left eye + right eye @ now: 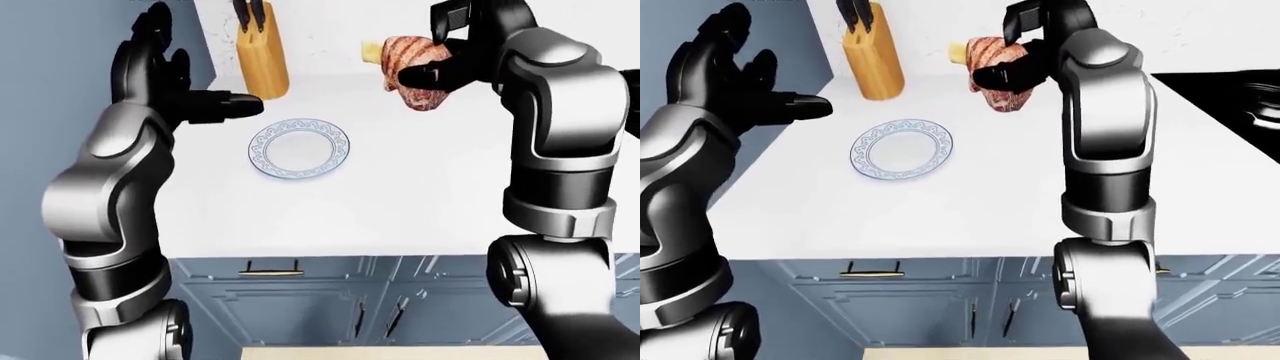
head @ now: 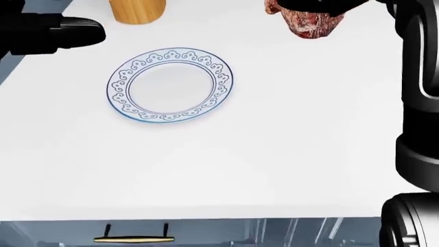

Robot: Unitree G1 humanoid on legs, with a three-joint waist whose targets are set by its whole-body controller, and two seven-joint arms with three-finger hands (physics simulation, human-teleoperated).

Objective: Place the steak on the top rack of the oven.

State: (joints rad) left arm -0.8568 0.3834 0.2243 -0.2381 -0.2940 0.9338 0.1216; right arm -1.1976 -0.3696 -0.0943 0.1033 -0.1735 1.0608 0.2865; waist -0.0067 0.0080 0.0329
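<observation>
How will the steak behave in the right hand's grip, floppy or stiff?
The steak probably sags: its lower end hangs below the right hand, clear of the counter. Its surface looks marbled and moist, so it may be slippery. It bunches in the fingers, so likely soft.
</observation>
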